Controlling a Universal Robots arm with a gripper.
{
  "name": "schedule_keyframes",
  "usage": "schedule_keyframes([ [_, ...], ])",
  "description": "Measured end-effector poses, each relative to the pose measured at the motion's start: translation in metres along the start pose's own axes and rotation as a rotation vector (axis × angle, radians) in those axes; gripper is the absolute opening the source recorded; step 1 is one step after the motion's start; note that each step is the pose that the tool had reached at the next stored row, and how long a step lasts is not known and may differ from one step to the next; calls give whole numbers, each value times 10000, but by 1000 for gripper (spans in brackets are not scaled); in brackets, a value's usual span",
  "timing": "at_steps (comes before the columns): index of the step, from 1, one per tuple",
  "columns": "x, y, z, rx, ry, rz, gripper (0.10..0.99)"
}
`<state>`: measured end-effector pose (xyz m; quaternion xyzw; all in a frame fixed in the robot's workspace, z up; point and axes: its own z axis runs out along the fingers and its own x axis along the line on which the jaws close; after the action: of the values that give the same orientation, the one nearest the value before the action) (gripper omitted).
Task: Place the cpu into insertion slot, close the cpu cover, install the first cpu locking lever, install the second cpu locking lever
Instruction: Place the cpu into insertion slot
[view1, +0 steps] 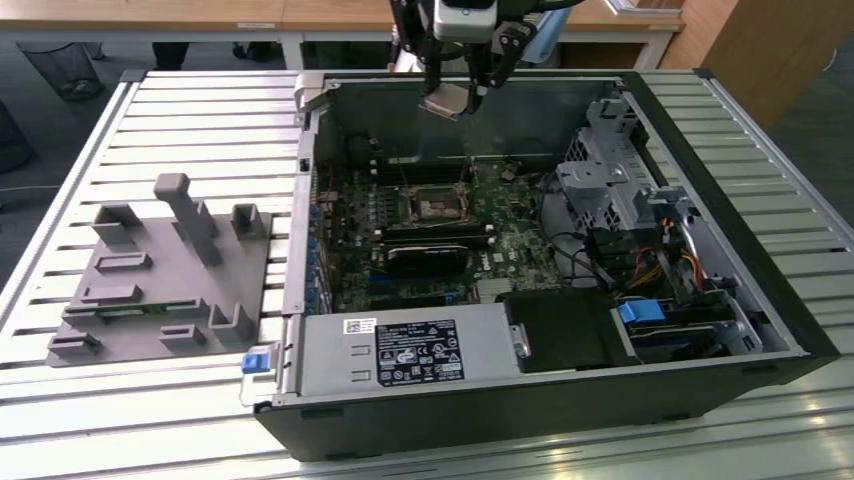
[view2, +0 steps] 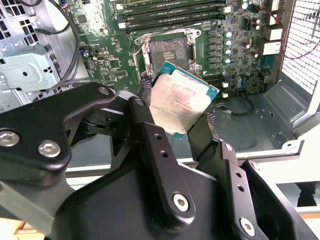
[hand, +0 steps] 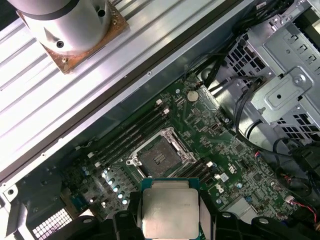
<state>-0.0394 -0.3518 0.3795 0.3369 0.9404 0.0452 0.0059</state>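
Holding the cpu above an opened computer, pinched by its edges.

Seen from the exterior view, pale wooden desks (view1: 200, 15) and a grey floor (view1: 814, 120) lie beyond a ribbed, silvery slatted table (view1: 200, 110). On the table a black computer case (view1: 767, 290) lies open on its side, with a matte grey fixture block (view1: 160, 280) of pegs and pockets at nine o'clock from it. Inside the case are a green motherboard (view1: 514, 250) and, at six o'clock, a boxy steel power supply (view1: 400, 350). At twelve o'clock, over the case's far wall, the black gripper (view1: 458, 92) is closed on the cpu (view2: 182, 102), a flat square with a dull silvery-beige face and a teal rim, clamped by opposite edges. The insertion slot (hand: 159, 157), dark-centred with a silver frame, sits uncovered on the board, well apart from the cpu.
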Motion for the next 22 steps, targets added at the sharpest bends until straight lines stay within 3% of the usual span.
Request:
schedule_keyframes([
  [22,0,0,0,-10,-41,453,541],
])
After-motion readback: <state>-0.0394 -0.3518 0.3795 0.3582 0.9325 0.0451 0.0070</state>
